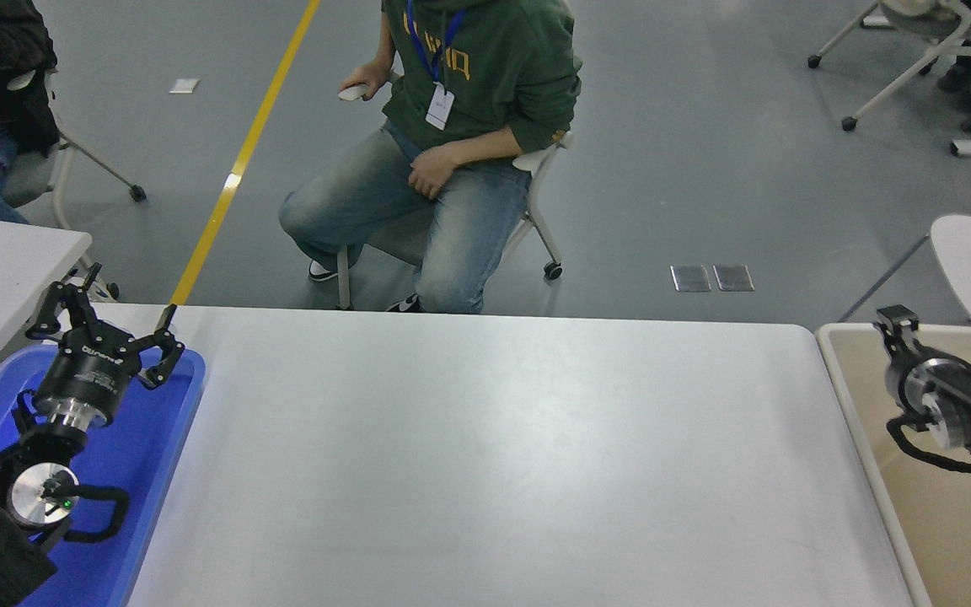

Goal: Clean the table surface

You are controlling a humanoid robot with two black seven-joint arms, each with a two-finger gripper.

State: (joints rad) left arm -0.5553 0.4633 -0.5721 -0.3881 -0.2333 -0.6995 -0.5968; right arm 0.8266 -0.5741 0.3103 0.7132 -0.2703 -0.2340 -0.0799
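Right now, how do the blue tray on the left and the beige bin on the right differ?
The blue tray is bright blue and shallow; the beige bin is cream-coloured with taller walls. The tray lies under the parked left gripper, whose fingers are spread open; the bin lies under the right gripper, whose finger state I cannot tell. Both flank the table surface, one at each end, and no contents are visible in either.

Open desk point(485, 455) between blue tray point(167, 455) at its left edge and beige bin point(856, 438) at its right edge.
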